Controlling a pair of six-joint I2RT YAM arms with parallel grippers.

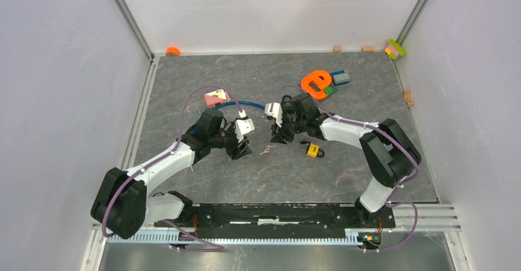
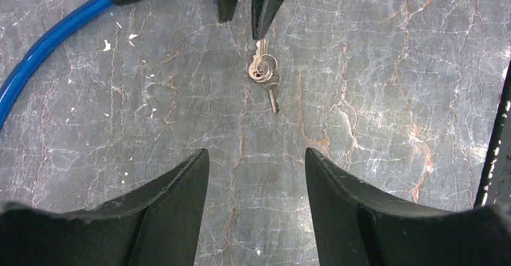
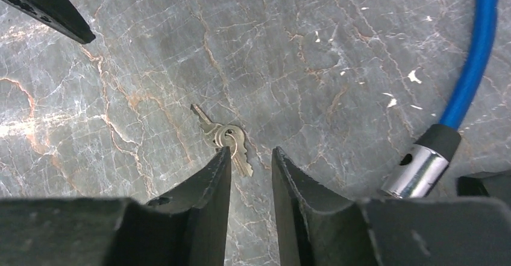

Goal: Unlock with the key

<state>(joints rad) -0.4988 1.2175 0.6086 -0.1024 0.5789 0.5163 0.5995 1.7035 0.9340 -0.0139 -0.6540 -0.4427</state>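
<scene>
We judge the flat keys [image 3: 212,127] light and slippery, so our right gripper [image 3: 250,154], narrowly parted and empty at their two o'clock, should pinch the ring [image 3: 229,137].

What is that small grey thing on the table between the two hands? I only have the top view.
Observer: Two keys on one ring, lying flat on the table.
Operator: Does the right hand have them?
Observer: No. The right hand is slightly open, with one finger tip at the ring and nothing clamped.
Operator: And the left hand?
Observer: The left hand is wide open and empty, with bare table between it and the keys.
</scene>
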